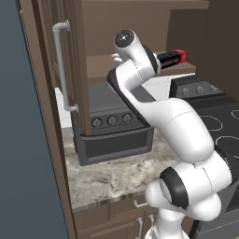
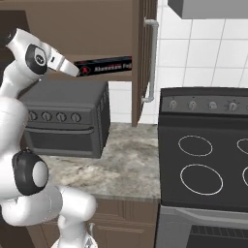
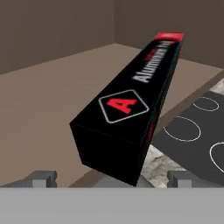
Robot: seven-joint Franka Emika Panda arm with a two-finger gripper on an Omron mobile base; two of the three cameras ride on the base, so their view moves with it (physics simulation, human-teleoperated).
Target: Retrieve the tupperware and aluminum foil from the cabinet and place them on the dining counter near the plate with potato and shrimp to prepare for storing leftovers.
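Black box with a red end, that is the aluminum foil (image 3: pixel 131 109), and it lies right ahead of my claw (image 3: pixel 107 177) on the inner shelf (image 3: pixel 52 109) of the cabinet (image 1: pixel 70 56), its long side running along the shelf's front edge. In the hand view my two fingertips (image 3: pixel 41 178) stand spread, one to each side of the box's near end, and the box sits between them without touching either, so nothing is pinched yet.

From the right base view my arm reaches up into the open cabinet, above the dark toaster oven (image 2: pixel 68 114) on the marble worktop (image 2: pixel 126 164), with the stove (image 2: pixel 203 164) off to the side past the cabinet door (image 2: pixel 143 53) and its silver bar handle (image 2: pixel 151 60).

So I judge this the foil pickup, the approach nearly finished. Next call: ease forward a touch more so the box's near end sits deep between the tips, then press together across its narrow width and lift clear of the shelf. The grip will be at one end of a long box, so it may droop or twist; I want a firm hold before I back out past the door.
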